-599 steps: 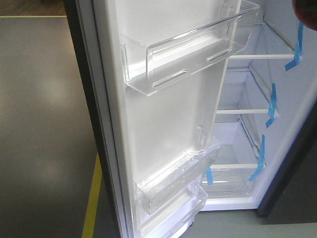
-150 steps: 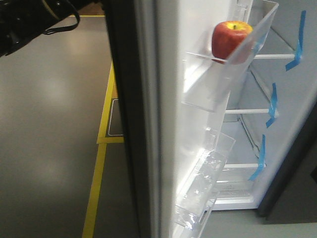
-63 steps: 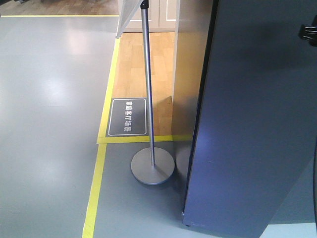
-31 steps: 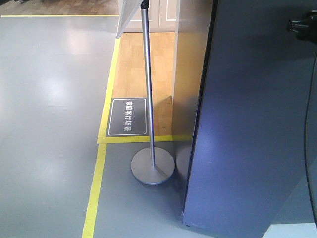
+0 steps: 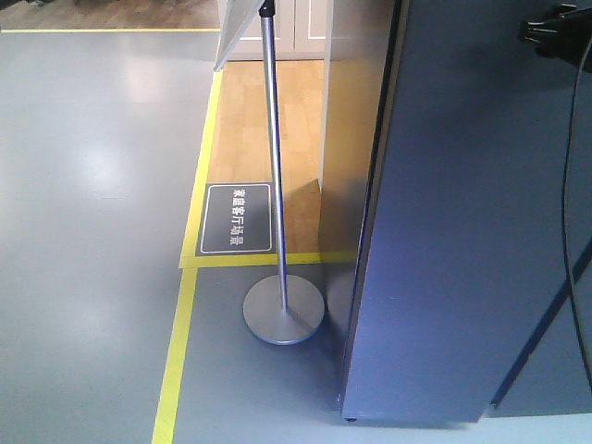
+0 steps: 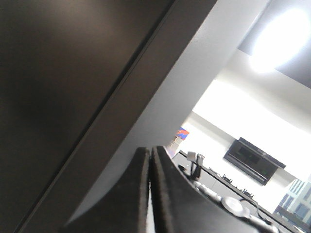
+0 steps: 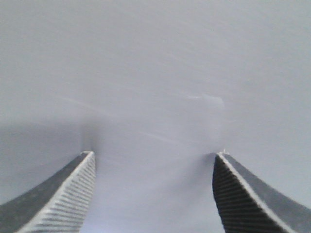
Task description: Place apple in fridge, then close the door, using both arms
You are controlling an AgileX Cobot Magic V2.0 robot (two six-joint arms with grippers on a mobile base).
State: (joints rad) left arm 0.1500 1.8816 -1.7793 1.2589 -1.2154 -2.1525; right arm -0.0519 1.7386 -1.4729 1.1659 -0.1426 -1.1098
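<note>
My right tool (image 7: 153,194) stands spread wide, its two ribbed fingertips (image 7: 63,194) set flat against a pale grey surface that I take for the outer face of the door (image 5: 462,213); nothing is between them. My left tool (image 6: 149,194) has its two dark fingers pressed together with only a hairline slit between them and nothing gripped, and it points up along a dark panel and a pale edge strip beside the door, with a bright room beyond. In the front view a bit of black arm hardware (image 5: 555,32) shows at the top corner of the door, with a thin cable hanging down from it. I judge the task nearly or fully done: the door shows only its dark grey outside, with no white liner, shelves or bins on view, so it looks shut or all but shut. The apple is nowhere in sight; if it is in the fridge, it sits behind the door, and I cannot confirm that. I also cannot tell whether the door has sealed, though its closing edge is in view at the lower right of the front view. Left of the door stand a sign pole (image 5: 272,185) on a round base (image 5: 284,319), a dark floor placard (image 5: 238,219) and yellow floor tape (image 5: 176,361).
</note>
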